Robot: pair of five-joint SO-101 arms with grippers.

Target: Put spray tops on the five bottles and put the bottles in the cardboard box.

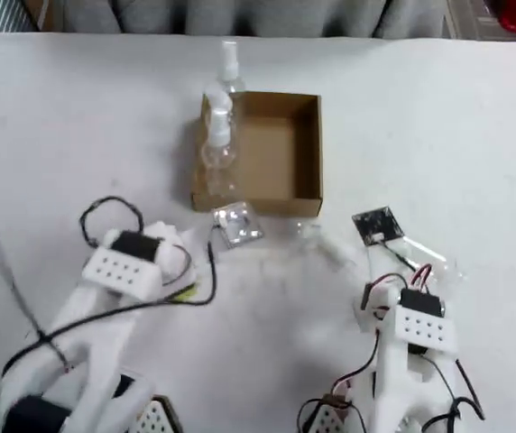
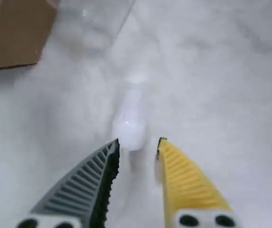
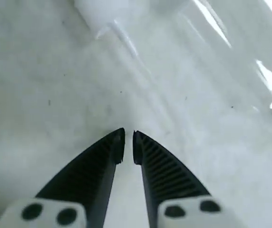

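Note:
My left gripper (image 2: 138, 142) is open just above the table, its grey and yellow fingers on either side of the near end of a white spray top (image 2: 130, 124) lying there. A clear bottle (image 2: 93, 23) lies beyond it, next to the cardboard box (image 2: 10, 38). My right gripper (image 3: 129, 142) is shut with nothing in it, pointing at another spray top (image 3: 100, 9) with its thin tube (image 3: 126, 42). In the high view the open cardboard box (image 1: 308, 149) holds capped bottles (image 1: 218, 135) along its left wall. One more capped bottle (image 1: 229, 72) stands behind it.
Clear plastic bottles (image 1: 238, 225) lie in front of the box, one beside a dark card (image 1: 375, 225). The left arm (image 1: 132, 257) and right arm (image 1: 416, 325) stand at the near edge, with loose cables (image 1: 105, 216) around the left one.

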